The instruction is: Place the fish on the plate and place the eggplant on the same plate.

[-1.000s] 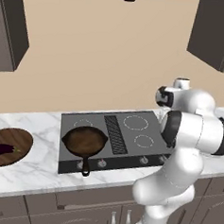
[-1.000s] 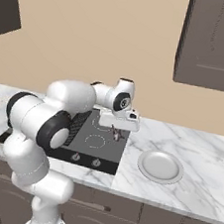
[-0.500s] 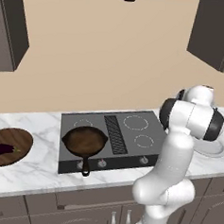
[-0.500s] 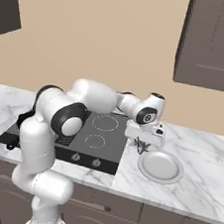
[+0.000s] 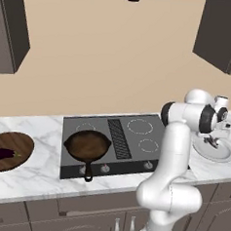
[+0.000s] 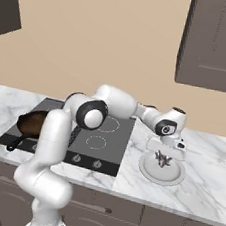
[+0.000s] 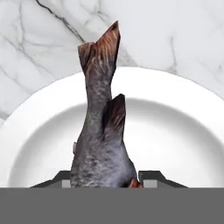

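We see a simulated kitchen with a white marble counter (image 5: 34,180) and a black cooktop (image 5: 115,142) set into it. Our white robot arm reaches out to the right of the cooktop, and its hand (image 6: 163,159) hangs just above a small round white plate (image 6: 148,169) that rests on the counter there. The hand is closed tight on a slender silvery-grey fish (image 7: 101,140), gripping it near the head end, so that the body stretches out over the plate and the reddish-brown forked tail reaches past its rim in the hand view. Whether the fish touches the plate we cannot tell. In the left base view the same plate (image 5: 221,155) sits at the far right, partly behind the arm. A dark brown skillet (image 5: 87,146) with a short handle stands on the front left burner of the cooktop. Far to the left, well apart from the plate, a glossy dark purple eggplant (image 5: 2,153) lies on a round dark wooden board (image 5: 18,144).
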Controlling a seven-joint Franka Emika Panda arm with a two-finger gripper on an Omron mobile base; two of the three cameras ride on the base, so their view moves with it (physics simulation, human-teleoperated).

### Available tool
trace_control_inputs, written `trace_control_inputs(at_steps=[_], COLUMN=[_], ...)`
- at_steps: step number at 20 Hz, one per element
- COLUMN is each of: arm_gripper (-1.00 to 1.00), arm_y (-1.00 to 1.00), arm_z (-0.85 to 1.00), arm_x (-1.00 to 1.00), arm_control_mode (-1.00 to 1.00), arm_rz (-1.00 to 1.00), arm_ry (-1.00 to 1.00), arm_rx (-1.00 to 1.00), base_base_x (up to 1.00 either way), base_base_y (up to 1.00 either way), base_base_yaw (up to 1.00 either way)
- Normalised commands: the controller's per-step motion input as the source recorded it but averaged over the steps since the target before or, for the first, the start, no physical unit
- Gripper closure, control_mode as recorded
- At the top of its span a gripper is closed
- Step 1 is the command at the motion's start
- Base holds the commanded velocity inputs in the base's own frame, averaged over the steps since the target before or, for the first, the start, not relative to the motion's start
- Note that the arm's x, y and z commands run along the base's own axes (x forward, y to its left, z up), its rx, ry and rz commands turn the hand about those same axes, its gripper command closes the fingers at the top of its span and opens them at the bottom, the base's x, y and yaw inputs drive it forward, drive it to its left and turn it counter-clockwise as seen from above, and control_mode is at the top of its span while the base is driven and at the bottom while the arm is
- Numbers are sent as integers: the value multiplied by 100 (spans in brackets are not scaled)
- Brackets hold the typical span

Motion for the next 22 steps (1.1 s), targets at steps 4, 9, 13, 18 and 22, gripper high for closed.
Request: trace_control_inputs(at_steps=[4,9,13,18,22], arm_gripper=[100,-100,-100,-100,-100], arm_y=[-51,0,50,78,43], arm_z=[-39,-25,0,1,12], arm_x=[-26,-9,-1,-23,-10], arm_control_mode=[-100,-100,-100,-100,-100], arm_rz=[-9,-4,-5,-18,-9], arm_ry=[0,0,0,-2,6], arm_rx=[0,1,-2,-7,-12], base_base_x=[0,0,0,0,0], base_base_y=[0,0,0,0,0], base_base_yaw=[0,0,0,0,0])
